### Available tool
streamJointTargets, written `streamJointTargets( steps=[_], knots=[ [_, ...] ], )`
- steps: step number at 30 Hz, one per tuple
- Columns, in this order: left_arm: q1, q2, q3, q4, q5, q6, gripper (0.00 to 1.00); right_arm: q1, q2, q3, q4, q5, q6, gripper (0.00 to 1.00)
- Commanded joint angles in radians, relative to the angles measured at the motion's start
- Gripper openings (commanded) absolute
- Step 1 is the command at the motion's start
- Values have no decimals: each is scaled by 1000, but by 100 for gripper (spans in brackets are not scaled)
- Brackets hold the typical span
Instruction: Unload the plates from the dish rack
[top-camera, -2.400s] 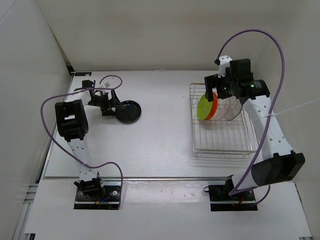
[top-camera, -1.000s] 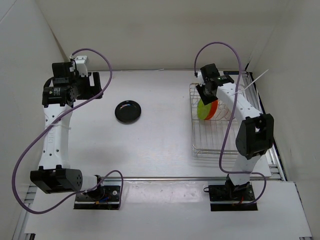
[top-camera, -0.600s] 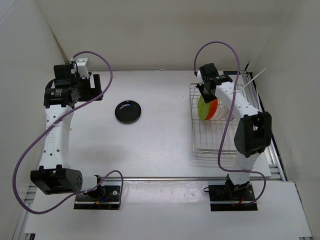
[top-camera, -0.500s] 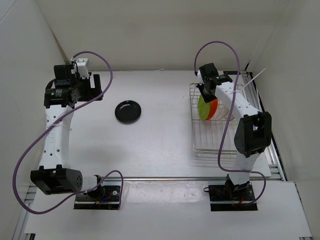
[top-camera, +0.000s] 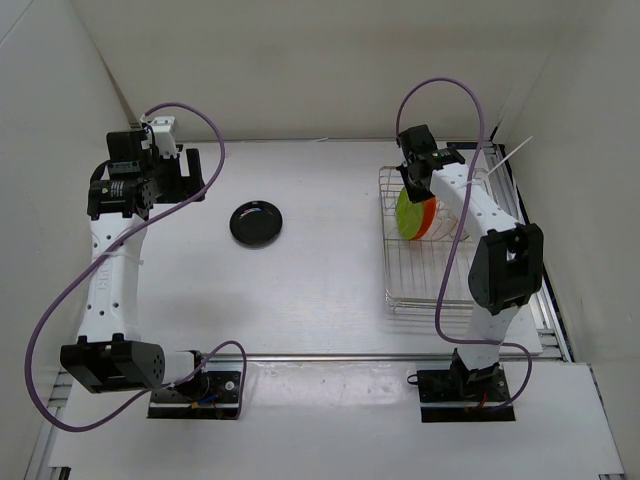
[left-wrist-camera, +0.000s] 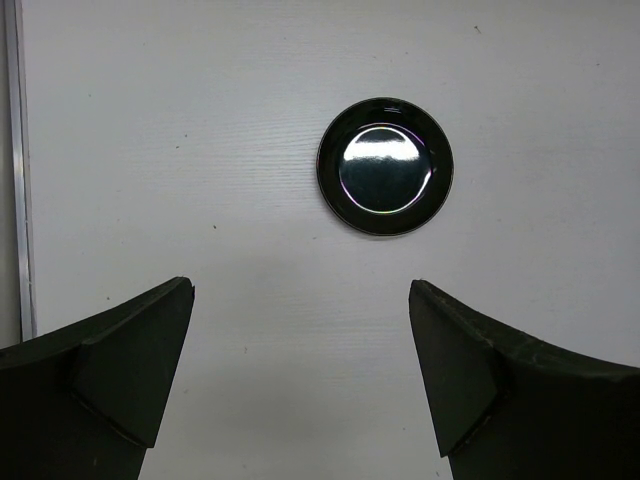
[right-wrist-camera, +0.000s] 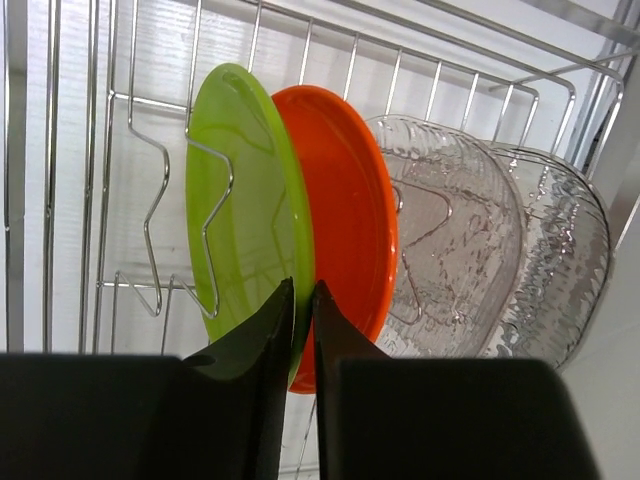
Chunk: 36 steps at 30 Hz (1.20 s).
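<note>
plates (top-camera: 416, 214): the black plate (left-wrist-camera: 385, 166) is out, flat on the table (top-camera: 320, 290). the green plate (right-wrist-camera: 240, 210), the orange plate (right-wrist-camera: 345, 215) and two clear plates (right-wrist-camera: 450, 235) stand in the dish rack (top-camera: 440, 302). the right claw (right-wrist-camera: 301, 292) pinches the green plate's edge. the left claw (left-wrist-camera: 300, 292) is spread wide, empty.

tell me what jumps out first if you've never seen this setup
The brightest things are the lime green plate and orange plate, standing on edge in the dish rack at the right, with two clear plates beside them. The right jaws pinch the lime green plate's rim. At the left, a lone black plate lies flat on the table, near the wide-open left jaws.
</note>
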Motion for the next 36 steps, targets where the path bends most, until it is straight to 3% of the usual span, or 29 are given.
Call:
streamJointTargets(
  steps=[1,13,23,29,33,34,36],
  knots=[
    [-6,-40,-5,22,11,-5,100,4,-7,67,-7,58,30,3],
    [-6,15,54,12,66,-15,100,4,-42,139,-37,201,75,0],
    [-61,48,31,181,155,10,100,-25,-164,186,-68,224,55,0],
    [-149,124,53,259,238,1,100,-25,-214,242,-68,224,24,0],
    [-231,167,79,342,380,1,100,-62,-271,242,-79,70,47,0],
    [-286,188,106,342,408,1,100,-72,-292,231,-92,-107,47,0],
    [-343,275,230,296,437,1,100,-104,-338,190,-93,-304,20,0]
  ],
)
